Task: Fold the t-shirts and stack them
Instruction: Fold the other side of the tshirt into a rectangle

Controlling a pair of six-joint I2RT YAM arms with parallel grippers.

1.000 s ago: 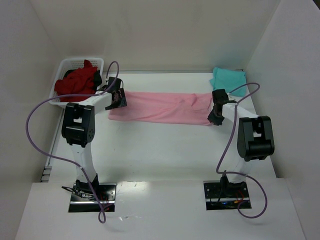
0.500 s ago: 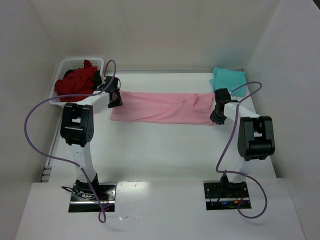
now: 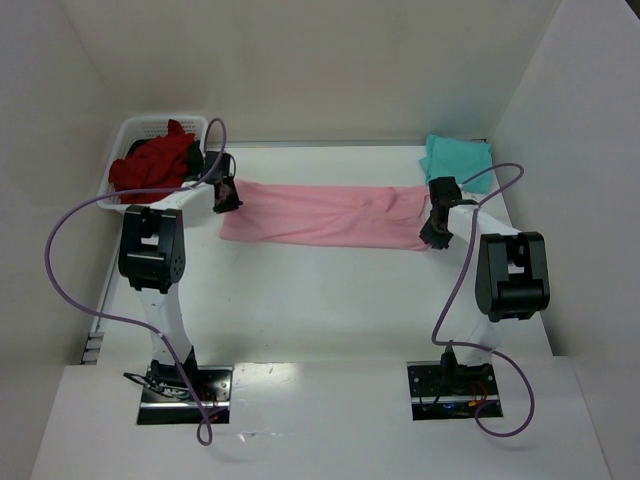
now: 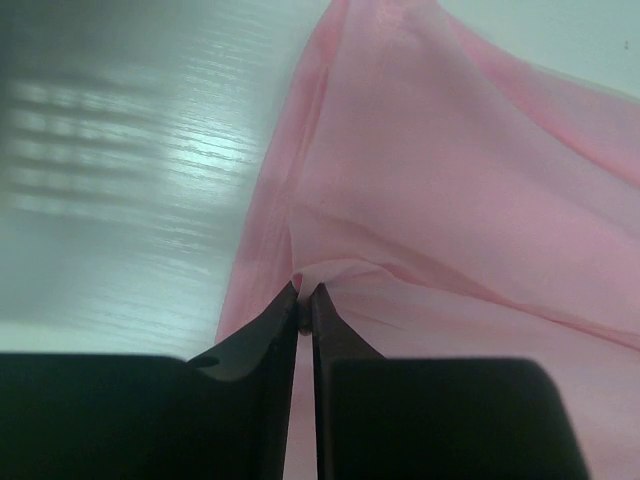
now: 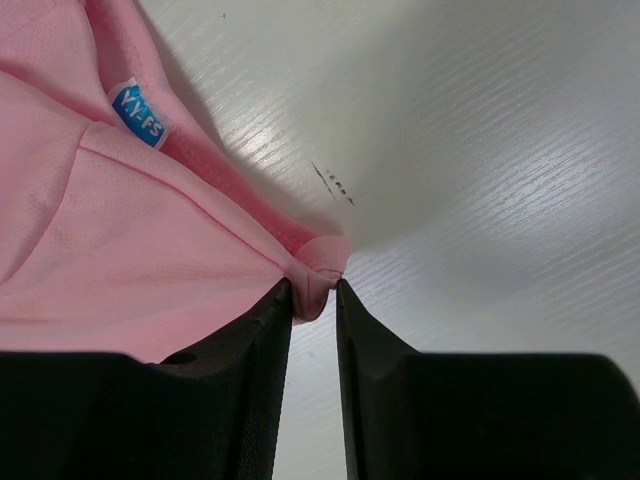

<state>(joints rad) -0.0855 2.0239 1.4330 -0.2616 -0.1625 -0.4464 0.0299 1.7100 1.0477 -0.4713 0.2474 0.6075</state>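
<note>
A light pink t-shirt lies stretched in a long band across the far part of the table. My left gripper is shut on its left end; in the left wrist view a pinch of pink cloth sits between the black fingertips. My right gripper is shut on the shirt's right end, where a folded hem is caught between its fingers. A blue label shows on the pink fabric. A folded teal t-shirt lies at the far right corner. Dark red t-shirts are heaped in the basket.
The white lattice basket stands at the far left corner, right beside my left gripper. White walls close in the table on three sides. Purple cables loop off both arms.
My left gripper has moved a little toward the back left and closed onto the pink shirt's left end. The right gripper stayed almost still, still holding its end.
</note>
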